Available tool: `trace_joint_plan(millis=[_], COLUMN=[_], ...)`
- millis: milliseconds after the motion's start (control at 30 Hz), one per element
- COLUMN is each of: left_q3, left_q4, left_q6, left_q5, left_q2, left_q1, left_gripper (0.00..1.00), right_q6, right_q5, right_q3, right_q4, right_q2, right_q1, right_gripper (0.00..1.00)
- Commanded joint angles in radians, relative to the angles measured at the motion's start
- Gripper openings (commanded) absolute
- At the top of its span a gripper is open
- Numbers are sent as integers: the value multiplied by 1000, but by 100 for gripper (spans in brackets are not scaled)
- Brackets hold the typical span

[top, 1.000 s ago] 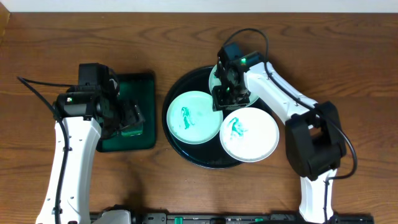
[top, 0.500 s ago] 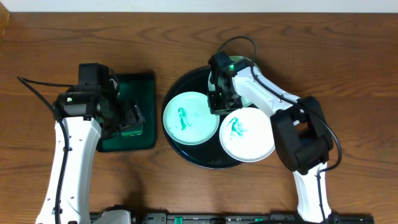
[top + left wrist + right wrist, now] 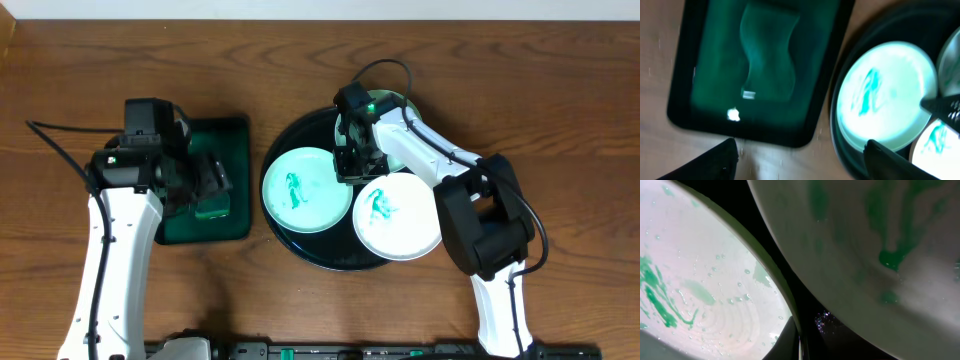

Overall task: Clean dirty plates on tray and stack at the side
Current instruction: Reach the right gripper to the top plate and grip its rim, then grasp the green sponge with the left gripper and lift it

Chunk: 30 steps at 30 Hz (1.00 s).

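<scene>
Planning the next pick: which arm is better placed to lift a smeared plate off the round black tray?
Likely right: the right tool sits shut among the small round mint-white plates on the large round glossy black tray; the left tool hangs open over the green sponge in the rectangular dark-green tray.

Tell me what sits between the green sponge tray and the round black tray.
Only a bare strip of wooden table, clearest in the overhead view.

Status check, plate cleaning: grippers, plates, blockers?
Left gripper open over green tray. Right gripper shut at left plate rim, grip unclear. Three smeared plates on black tray, none stacked. No blockers seen.
</scene>
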Motion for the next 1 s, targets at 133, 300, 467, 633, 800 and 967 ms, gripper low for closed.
trace_joint_plan(millis=[133,300,467,633,800,967], left_q3=[-2,-2,-2,-2,-2,-2], left_q4=[66,88,128,145,188,241], left_q6=[50,50,50,50,50,50], left_q5=[-129,-195,-196,-196,-196,-193], left_q2=[141,254,360,452,513,556], left_q1=[3,3,3,3,3,3], left_gripper=[58,44,33,39,38,32], right_q6=[-20,-33,-33,-45,-45,-45], right_q5=[11,9,9,5,5,5], right_q3=[1,1,1,1,1,1], right_q4=[-13,-23,-23,-23,-24,-31], right_q2=[52,52,52,52,52,52], right_q1=[9,9,9,9,9,9], right_gripper=[1,1,1,1,1,1])
